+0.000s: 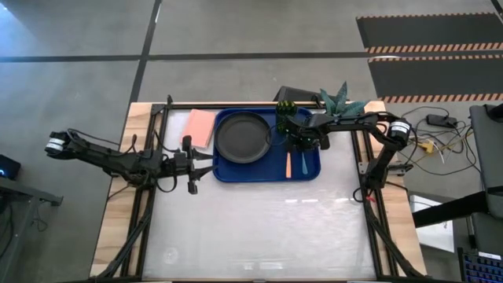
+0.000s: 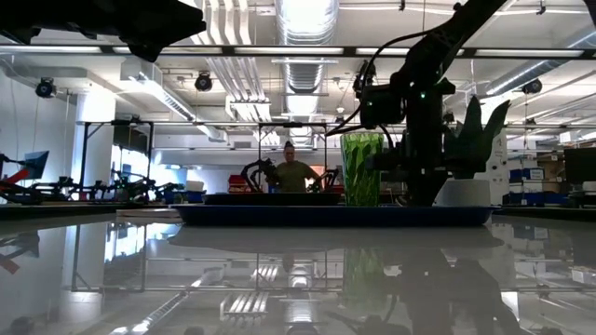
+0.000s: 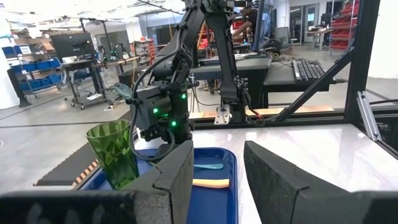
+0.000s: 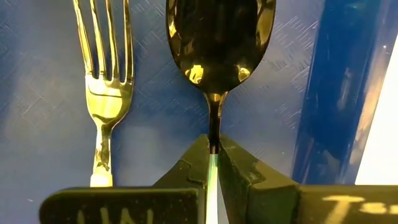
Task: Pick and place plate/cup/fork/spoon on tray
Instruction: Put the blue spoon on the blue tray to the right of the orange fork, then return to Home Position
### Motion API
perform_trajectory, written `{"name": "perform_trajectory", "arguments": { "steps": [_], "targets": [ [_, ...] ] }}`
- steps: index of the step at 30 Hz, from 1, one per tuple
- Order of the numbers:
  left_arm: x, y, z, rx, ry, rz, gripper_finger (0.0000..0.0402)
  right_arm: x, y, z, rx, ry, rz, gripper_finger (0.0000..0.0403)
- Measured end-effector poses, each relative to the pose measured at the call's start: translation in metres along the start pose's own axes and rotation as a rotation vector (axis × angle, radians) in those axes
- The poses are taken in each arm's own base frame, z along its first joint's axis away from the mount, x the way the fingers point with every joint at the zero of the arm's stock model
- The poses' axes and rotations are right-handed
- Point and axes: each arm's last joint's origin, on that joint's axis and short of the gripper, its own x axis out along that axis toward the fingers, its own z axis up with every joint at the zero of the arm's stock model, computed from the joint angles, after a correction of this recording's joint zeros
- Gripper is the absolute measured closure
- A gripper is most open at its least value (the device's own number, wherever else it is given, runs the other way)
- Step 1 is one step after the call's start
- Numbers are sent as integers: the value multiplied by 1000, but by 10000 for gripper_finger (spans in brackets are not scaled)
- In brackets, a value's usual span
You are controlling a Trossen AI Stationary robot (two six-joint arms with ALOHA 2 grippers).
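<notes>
From overhead, my right gripper covers the top ends of the cutlery, so I rely on its wrist camera: the fingers are pinched on the spoon at the neck, where the dark bowl meets the teal handle. The handle itself is mostly in plain view beyond the pads. Just beside the spoon, on the far side from the rim of the tray, lies the fork, parallel and apart from it; its orange handle is cut off.

The tray holds the plate well to the side of the gripper, and the cup standing close beside it.

My left gripper waits off the tray, fingers spread.
</notes>
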Motion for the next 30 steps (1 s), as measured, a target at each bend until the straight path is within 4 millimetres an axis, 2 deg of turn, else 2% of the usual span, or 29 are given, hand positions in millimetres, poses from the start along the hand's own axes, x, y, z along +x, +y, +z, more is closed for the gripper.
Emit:
{"name": "perform_trajectory", "arguments": {
  "steps": [21, 30],
  "targets": [
    [0, 0, 0, 0, 0, 0, 276, 0, 0, -1, 19, 18, 7, 388],
    [0, 0, 0, 0, 0, 0, 276, 0, 1, -1, 15, 31, 17, 345]
  ]
}}
